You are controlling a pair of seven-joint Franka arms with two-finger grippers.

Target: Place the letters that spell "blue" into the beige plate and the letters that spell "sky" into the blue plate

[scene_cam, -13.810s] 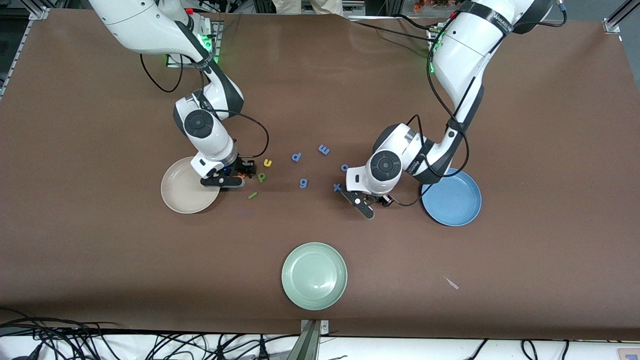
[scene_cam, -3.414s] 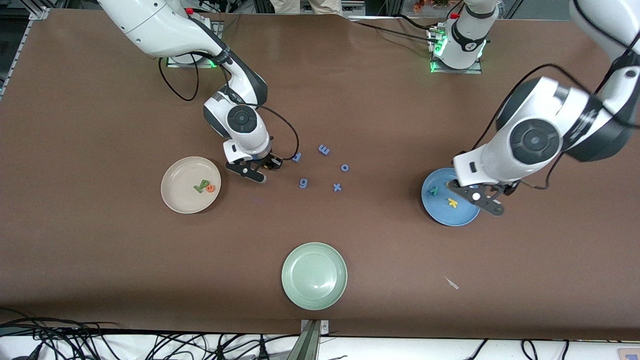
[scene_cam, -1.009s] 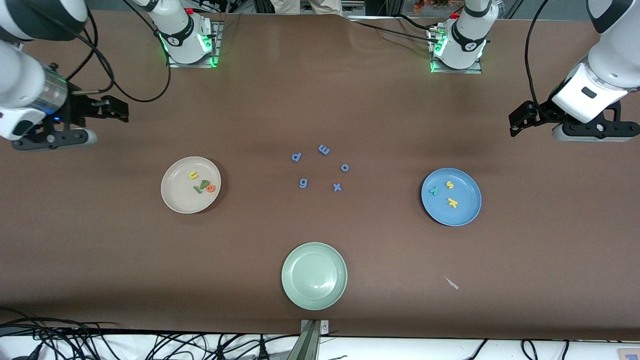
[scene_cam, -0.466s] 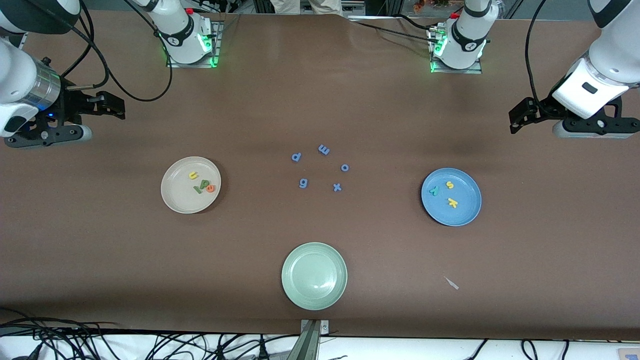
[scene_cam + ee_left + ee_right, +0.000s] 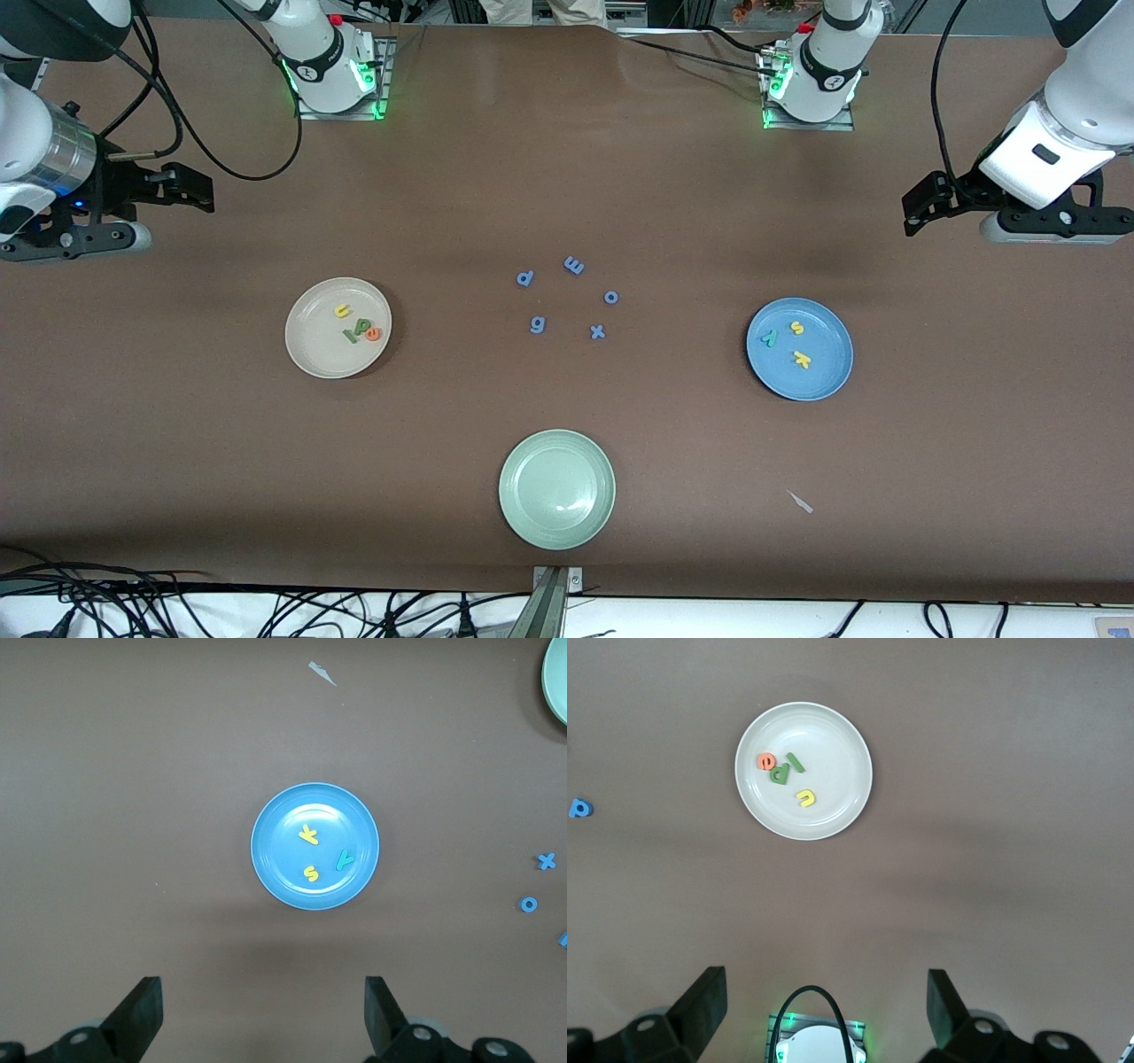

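On the round cream-beige plate (image 5: 337, 328), toward the right arm's end of the table, lie the four foam letters that spell "blue": the orange "e" (image 5: 374, 334), the dark green p-like "b" (image 5: 361, 328), the green bar "l" (image 5: 351, 336) and the yellow "u" (image 5: 341, 311), the first three clustered and the "u" just beside them. On the round medium-blue plate (image 5: 800, 349), well apart from the beige plate toward the left arm's end, lie the yellow "s" (image 5: 797, 328), the yellow "k" (image 5: 803, 359) and the teal "y" (image 5: 770, 337). Sorting looks complete, since each word sits whole in its own plate.

Between the two plates, five small blue foam letters (image 5: 567, 297) lie loose on the brown table (image 5: 567, 177), presumably left out because neither word needs them. A pale green round plate (image 5: 556, 488), nearer the front camera than the beige plate, holds nothing.

The right gripper (image 5: 824, 1005) hangs high over the table's end by the beige plate, jaws wide and holding nothing; the left gripper (image 5: 261, 1014) likewise over the other end. The left arm waits, likely parked clear of the plates, while the right arm still moves slowly outward.
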